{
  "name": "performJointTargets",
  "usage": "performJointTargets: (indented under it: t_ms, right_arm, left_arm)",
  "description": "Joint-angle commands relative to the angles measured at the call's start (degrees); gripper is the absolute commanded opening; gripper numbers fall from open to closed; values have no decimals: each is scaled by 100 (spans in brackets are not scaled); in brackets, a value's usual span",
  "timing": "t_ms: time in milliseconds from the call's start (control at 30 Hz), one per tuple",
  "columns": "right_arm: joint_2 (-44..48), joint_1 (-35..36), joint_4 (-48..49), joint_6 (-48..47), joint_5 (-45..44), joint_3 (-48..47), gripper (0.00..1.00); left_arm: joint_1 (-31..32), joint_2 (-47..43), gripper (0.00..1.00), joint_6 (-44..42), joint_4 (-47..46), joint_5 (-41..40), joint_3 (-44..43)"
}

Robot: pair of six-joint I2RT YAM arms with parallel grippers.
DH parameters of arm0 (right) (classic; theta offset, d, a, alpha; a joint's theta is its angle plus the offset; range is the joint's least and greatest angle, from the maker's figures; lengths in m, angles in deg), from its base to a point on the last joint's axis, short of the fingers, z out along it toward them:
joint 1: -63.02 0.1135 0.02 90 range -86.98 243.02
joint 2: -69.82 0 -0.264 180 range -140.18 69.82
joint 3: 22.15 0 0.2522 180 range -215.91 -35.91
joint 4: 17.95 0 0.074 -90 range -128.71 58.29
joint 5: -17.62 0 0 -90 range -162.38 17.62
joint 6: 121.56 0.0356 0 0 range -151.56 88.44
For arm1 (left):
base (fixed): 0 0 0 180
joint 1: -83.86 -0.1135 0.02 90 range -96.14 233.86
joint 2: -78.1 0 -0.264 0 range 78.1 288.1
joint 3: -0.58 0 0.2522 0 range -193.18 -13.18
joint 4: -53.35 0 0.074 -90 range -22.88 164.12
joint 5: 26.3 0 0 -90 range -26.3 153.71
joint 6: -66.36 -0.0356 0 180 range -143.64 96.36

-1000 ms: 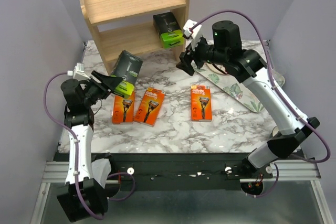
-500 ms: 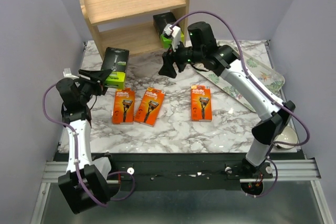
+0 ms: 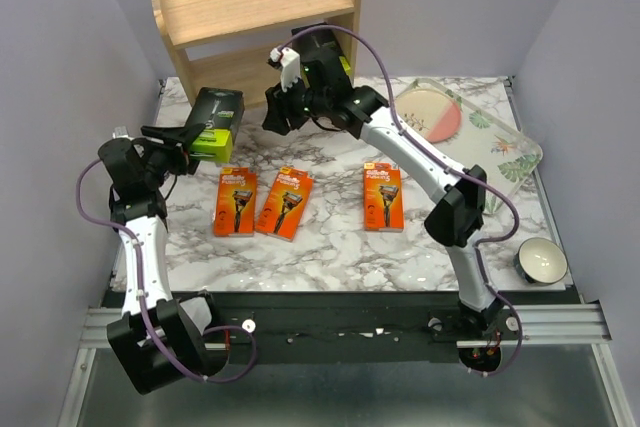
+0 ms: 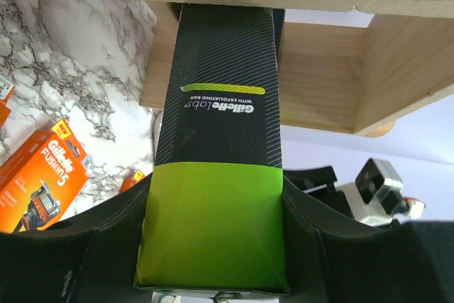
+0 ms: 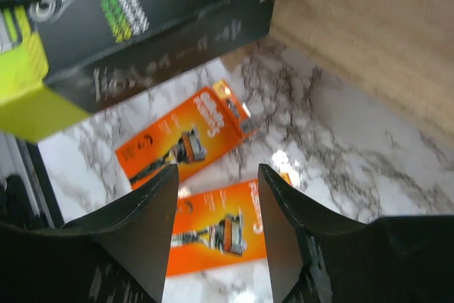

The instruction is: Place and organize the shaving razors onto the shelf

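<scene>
Three orange packs (image 3: 285, 203) on marble (image 3: 330, 247); left end effector (image 3: 200, 137) pinches dark pack (image 4: 216, 104); right end effector (image 5: 216, 172) spread.

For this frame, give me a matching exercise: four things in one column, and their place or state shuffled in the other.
Things:
1. dark pack
2. middle orange pack
3. pink plate
4. right gripper

Place or state:
A. on the tray
B. open, holding nothing
C. lying flat on the table
D. clamped in the left gripper

Pairs: 1-D, 2-C, 3-A, 4-B
</scene>
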Motion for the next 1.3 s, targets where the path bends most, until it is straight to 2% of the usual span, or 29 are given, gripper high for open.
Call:
performJointTargets:
  t_ms: [0,100,200,533,767,900,1000,1033,1100,1133,1267]
  right_arm:
    - [-742,42,627,595,-290,-852,53]
    - [-990,51,854,753,-202,-1117,49]
    - [-1052,42,1162,859,-167,-968,45]
    - [-1588,138,1242,1175,44,-1301,32]
    - [-1623,385,1084,1202,-166,-1161,31]
    - [-1702,429,1356,1351,-280,-1309,31]
    - [-1860,437,1497,1369,-701,-1591,32]
    - [-1878,429,1523,1369,-816,-1626,33]
    - [-1931,429,1550,1395,-1054,-1688,35]
    - [-1948,437,1559,1404,-1106,-1697,35]
    - [-1984,420,1594,1395,-1229,-1758,35]
  left_arm:
    - [-101,140,36,-98,212,-485,-262]
    - [-40,193,37,-116,301,-529,-218]
    - [127,219,40,-99,275,-590,-156]
    - [374,412,41,60,91,-687,-156]
    - [260,210,40,59,152,-635,-332]
    - [268,254,40,121,135,-600,-288]
    - [260,246,44,121,274,-599,-227]
    - [268,245,53,112,345,-608,-218]
    - [268,237,61,86,556,-652,-227]
    - [268,245,69,77,591,-643,-227]
    - [321,289,77,69,706,-626,-253]
